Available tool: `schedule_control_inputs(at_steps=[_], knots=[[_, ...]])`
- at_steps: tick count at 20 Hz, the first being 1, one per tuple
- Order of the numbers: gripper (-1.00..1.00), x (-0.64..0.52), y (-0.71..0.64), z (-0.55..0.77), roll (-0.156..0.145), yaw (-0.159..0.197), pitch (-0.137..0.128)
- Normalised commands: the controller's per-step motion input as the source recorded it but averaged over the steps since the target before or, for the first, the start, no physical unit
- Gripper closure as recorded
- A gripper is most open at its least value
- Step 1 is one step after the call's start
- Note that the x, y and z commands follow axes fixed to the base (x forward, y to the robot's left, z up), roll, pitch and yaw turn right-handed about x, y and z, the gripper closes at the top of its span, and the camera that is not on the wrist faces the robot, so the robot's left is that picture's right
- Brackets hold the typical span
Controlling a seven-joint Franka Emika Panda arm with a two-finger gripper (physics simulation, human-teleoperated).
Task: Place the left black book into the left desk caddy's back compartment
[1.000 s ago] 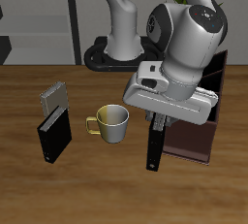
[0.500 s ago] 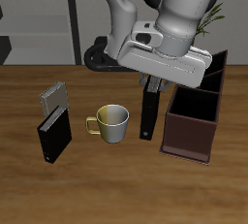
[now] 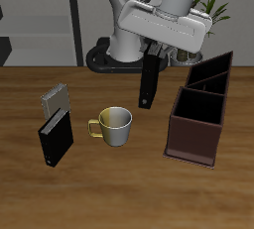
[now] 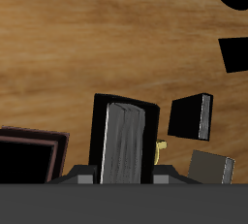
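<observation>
The left black book (image 3: 149,82) hangs clear of the desk (image 3: 119,178), gripped at its upper end by the end effector (image 3: 156,47), which is closed on it; its long axis runs close to vertical with a slight tilt, so the book trails straight below the end effector. The left desk caddy (image 3: 201,110) stands beside the book, apart from it, and its back compartment (image 3: 213,68), the one nearest the robot's base, lies beyond the book on the side away from the mug (image 3: 114,125). In judgement, the coming move turns on carrying the book sideways over that compartment's rim while its long axis stays upright, then lowering it in
</observation>
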Motion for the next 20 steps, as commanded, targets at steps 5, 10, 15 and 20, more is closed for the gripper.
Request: schedule_control_inputs(at_steps=[5, 10, 15, 20], knots=[[1.0, -0.27, -0.05, 0.02, -0.073, -0.042, 0.005], [1.0, -0.47, 0.06, 0.11, -0.035, -0.039, -0.017], [1.0, -0.46, 0.29, -0.01, 0.023, -0.01, -0.002], [1.0, -0.47, 0.44, -0.13, 0.052, 0.035, -0.01]])
